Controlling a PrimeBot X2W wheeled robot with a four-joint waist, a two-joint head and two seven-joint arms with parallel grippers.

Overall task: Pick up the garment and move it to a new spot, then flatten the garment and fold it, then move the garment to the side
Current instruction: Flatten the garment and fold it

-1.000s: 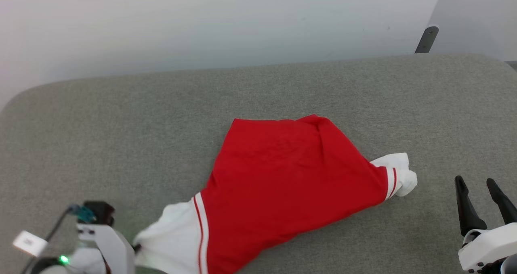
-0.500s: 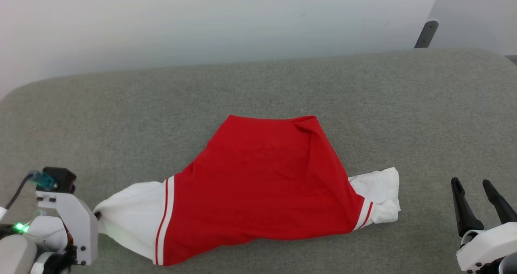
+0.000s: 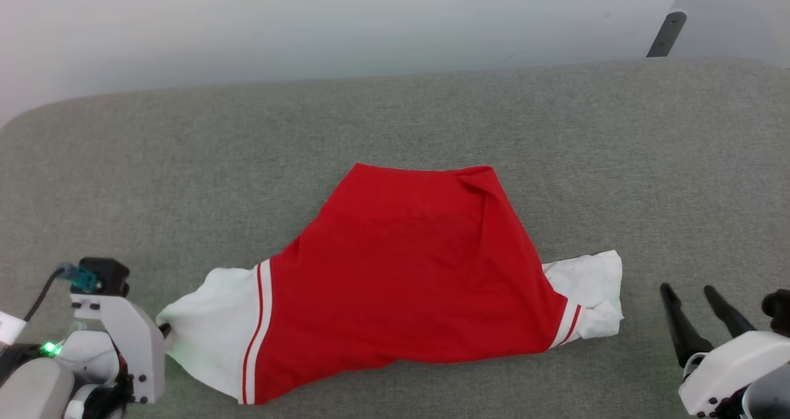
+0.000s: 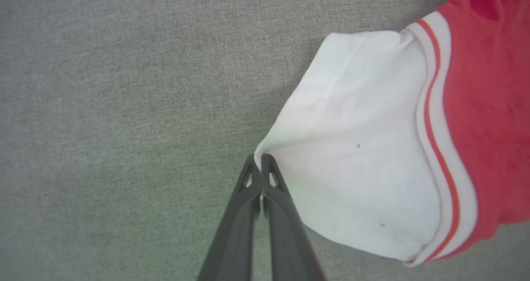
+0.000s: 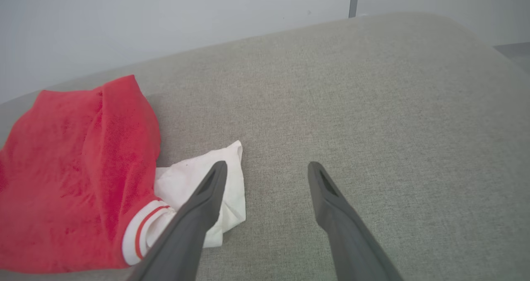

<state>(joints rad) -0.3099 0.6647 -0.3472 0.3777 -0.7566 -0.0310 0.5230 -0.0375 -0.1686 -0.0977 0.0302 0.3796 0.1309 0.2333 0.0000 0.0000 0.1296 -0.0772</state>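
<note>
The garment (image 3: 407, 271) is red with white panels at both ends and red-and-white striped trim; it lies spread on the grey padded surface (image 3: 395, 123). At the lower left my left gripper (image 3: 163, 329) is shut on the corner of its white left panel (image 4: 352, 148), the two fingers pinching the cloth tip in the left wrist view (image 4: 260, 160). My right gripper (image 3: 688, 289) stands open at the lower right, empty, just right of the white right panel (image 5: 215, 190). The garment (image 5: 78, 169) lies to the left of the open right gripper (image 5: 267, 167).
A pale wall (image 3: 308, 24) runs behind the padded surface. A dark bracket (image 3: 665, 33) stands at the far right corner. Bare grey padding stretches behind the garment and to its right (image 5: 393, 107).
My left gripper pulled the white panel out to the left, stretching the garment flatter and wider. The head camera shifted a little; the right gripper stays open beside the right panel.
</note>
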